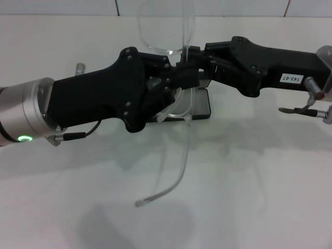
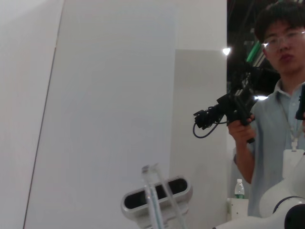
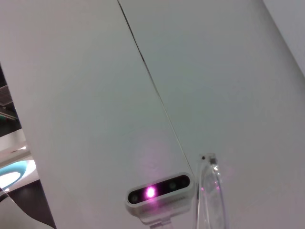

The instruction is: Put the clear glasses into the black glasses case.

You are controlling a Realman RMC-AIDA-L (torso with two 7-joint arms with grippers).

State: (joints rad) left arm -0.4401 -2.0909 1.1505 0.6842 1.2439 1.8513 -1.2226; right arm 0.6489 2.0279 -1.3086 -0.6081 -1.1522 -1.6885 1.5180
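Left pincer (image 1: 174, 78) and right pincer (image 1: 191, 66) meet mid-air, tips together.

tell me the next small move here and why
Probably fold the dangling temple arm in before lowering. Both the left gripper and the right gripper hold the clear glasses up above the black case on the table, and one long arm hangs open toward the camera, too spread to fit.

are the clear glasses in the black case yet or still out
Still out: the transparent plastic glasses hang between the left gripper and right gripper, above the flat black case.
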